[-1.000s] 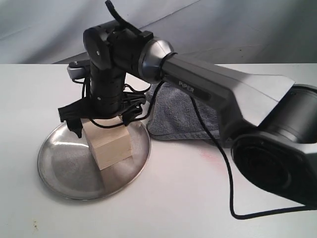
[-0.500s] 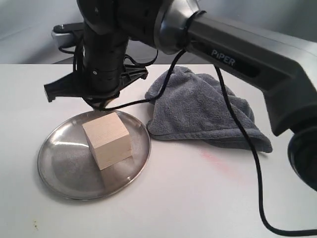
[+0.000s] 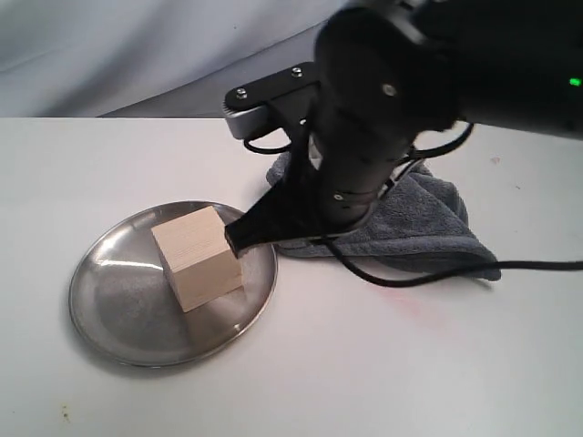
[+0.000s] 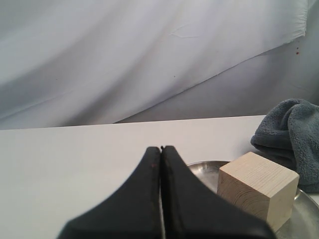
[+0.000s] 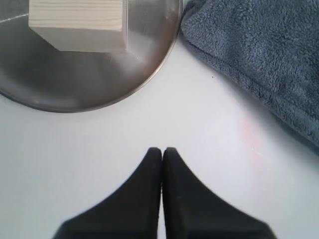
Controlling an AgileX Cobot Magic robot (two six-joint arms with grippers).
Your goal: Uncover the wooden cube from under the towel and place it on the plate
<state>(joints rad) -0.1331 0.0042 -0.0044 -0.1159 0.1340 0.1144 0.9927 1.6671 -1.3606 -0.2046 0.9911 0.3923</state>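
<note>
wooden cube is out in the open, folks, sitting flat on the plate in the lower left of the exterior view, turned a little so one corner faces the camera; nothing covers it and nothing grips it; by my reading the placing looks done.

towel lies bunched on the table at centre right, just beside the plate's rim, partly hidden behind the big black right arm; the right wrist view has it in the upper right of the frame, with the cube at the top left.

right jaws: pressed together, tip to tip, holding nothing, above bare table between plate and towel; left jaws: likewise pinched together and empty, with the cube in the lower right of the left wrist view.

handling call: the cube looks stiff, dry and fairly light, with sharp edges and flat grained faces; if it needs another pick, take it across two opposite flat sides, about mid-height, not on a corner; the shiny plate could let it slide under a nudge; the towel is soft and limp, so any pinch of a fold would lift it.

head count: one cube; one plate; one towel; two sets of jaws.
</note>
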